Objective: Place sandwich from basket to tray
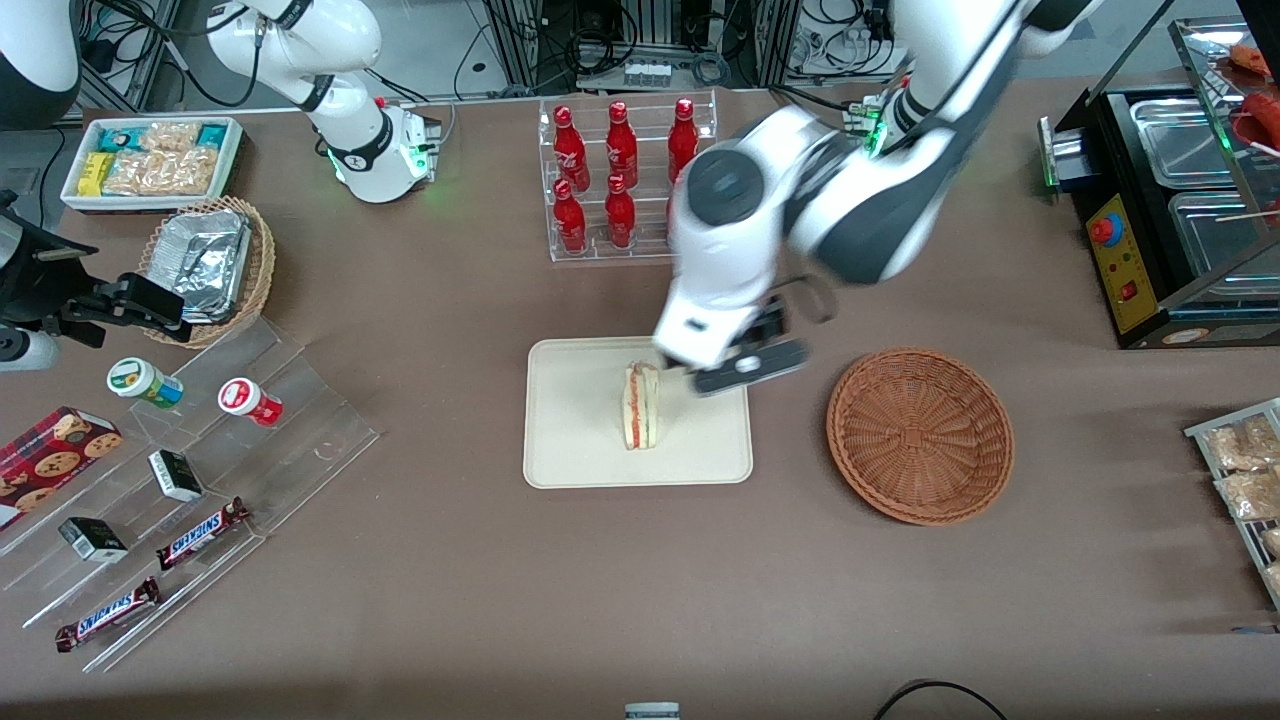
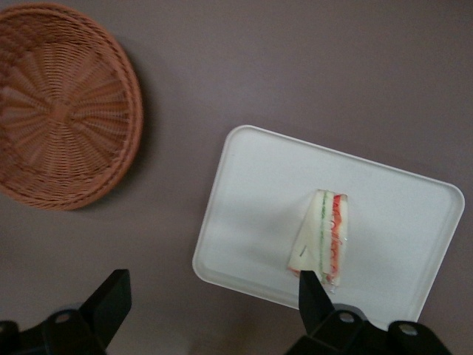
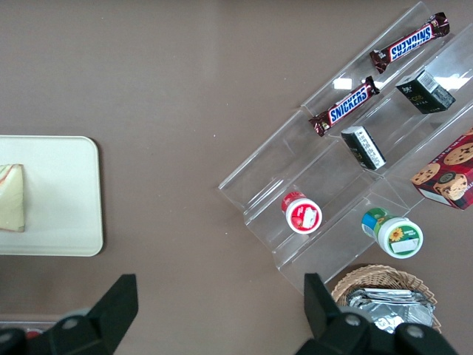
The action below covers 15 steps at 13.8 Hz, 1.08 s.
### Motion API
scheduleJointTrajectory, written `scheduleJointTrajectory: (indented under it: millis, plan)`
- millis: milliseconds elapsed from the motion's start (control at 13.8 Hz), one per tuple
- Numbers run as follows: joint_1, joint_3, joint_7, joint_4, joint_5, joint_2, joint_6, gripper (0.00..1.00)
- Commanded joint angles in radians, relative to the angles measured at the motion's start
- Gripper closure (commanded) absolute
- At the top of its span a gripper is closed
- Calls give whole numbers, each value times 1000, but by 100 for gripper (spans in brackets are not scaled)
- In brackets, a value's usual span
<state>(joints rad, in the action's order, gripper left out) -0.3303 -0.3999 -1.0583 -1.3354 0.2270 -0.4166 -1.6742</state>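
Observation:
The sandwich (image 1: 641, 405) lies on its side on the cream-white tray (image 1: 580, 440), in the tray's middle, red and green filling showing on its cut edge. It also shows in the left wrist view (image 2: 325, 237) on the tray (image 2: 259, 185), and in the right wrist view (image 3: 11, 198). The reddish-brown wicker basket (image 1: 920, 435) stands beside the tray toward the working arm's end and holds nothing; it also shows in the left wrist view (image 2: 59, 103). My left gripper (image 1: 735, 365) hangs above the tray's edge, farther from the front camera than the sandwich. It (image 2: 211, 288) is open and empty.
A clear rack of red bottles (image 1: 620, 180) stands farther from the front camera than the tray. Toward the parked arm's end are a stepped acrylic shelf with snacks (image 1: 200, 470), a pale wicker basket of foil containers (image 1: 205, 265) and a white snack box (image 1: 150, 160). A black appliance (image 1: 1150, 220) stands at the working arm's end.

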Motion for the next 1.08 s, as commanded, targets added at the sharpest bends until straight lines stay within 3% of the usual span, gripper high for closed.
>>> scheduleJointTrajectory:
  millis: [0,289,578,867,1012]
  plan:
    - [106,-2,70,-94,-28,132,59,0]
    - [311,0,337,-117,-89,243,152,0]
    - [545,7,792,-143,-207,363,263,0]
    - [441,286,995,-212,-259,450,274,0]
    - [380,369,1028,-261,-259,499,261,0]
